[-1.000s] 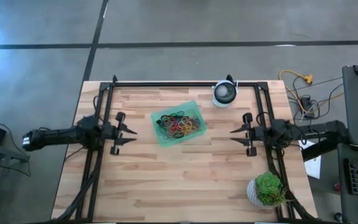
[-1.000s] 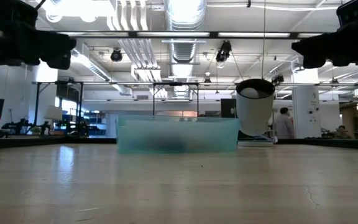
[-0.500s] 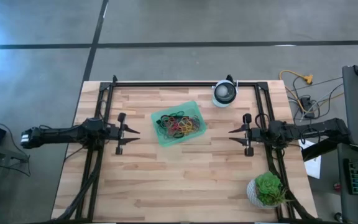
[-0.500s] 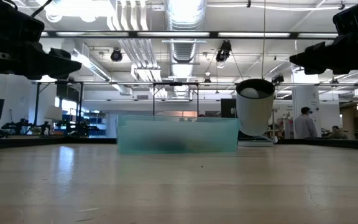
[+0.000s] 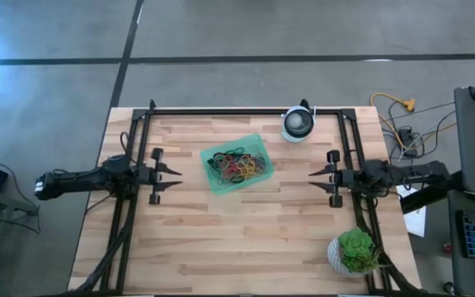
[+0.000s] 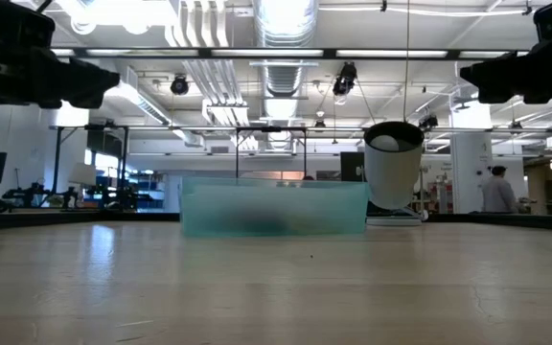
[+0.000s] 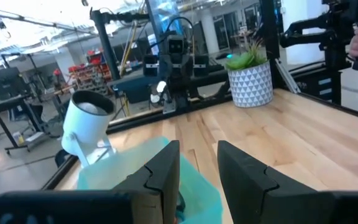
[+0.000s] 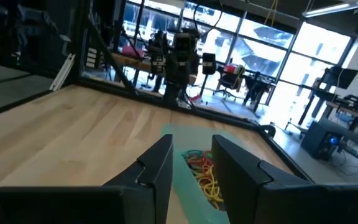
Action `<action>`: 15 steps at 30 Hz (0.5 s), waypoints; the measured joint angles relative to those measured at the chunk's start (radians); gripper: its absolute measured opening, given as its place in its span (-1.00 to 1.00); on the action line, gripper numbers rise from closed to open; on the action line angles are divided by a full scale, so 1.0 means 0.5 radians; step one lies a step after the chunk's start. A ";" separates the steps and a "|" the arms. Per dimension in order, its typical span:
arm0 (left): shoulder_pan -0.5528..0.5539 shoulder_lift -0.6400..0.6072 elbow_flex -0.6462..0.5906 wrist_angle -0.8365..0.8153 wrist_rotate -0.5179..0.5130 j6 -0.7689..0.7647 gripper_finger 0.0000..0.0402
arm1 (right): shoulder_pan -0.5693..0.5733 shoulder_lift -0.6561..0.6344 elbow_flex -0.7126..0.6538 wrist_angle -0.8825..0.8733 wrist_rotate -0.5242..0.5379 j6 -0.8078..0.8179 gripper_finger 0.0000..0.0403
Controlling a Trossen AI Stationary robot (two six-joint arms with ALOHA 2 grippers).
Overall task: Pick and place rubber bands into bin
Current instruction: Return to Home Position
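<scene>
The translucent green bin (image 5: pixel 218 186) stands on the wooden table a little behind its middle. It holds a heap of rubber bands (image 5: pixel 237 165) in red, orange, yellow, green and black. My left gripper (image 5: pixel 176 176) hovers level above the table left of the bin, pointing at it. Its fingers are open with nothing between them (image 7: pixel 199 149). My right gripper (image 5: pixel 310 176) hovers level on the bin's right, also facing it and open (image 8: pixel 191 146). In the right wrist view the rubber bands (image 8: pixel 201 165) lie in the bin beyond the fingers.
A round white device (image 5: pixel 298 124) stands behind the bin at the far edge. A potted green plant (image 5: pixel 355 252) sits at the near right corner. Black frame rails (image 5: pixel 246 110) run along the far, left and right sides. Bare wood lies in front of the bin.
Both grippers dipped slightly and came back up to about where they were. They are still level and facing the bin. The bin and the rubber bands have not moved.
</scene>
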 joint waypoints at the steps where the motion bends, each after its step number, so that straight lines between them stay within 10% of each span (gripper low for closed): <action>1: 0.000 0.007 0.000 -0.001 -0.004 -0.014 -0.54 | 0.001 -0.038 -0.001 -0.037 0.004 0.008 -0.47; 15: 0.002 -0.001 0.000 -0.007 -0.020 -0.032 -0.54 | 0.000 -0.015 0.001 -0.040 0.005 0.063 -0.51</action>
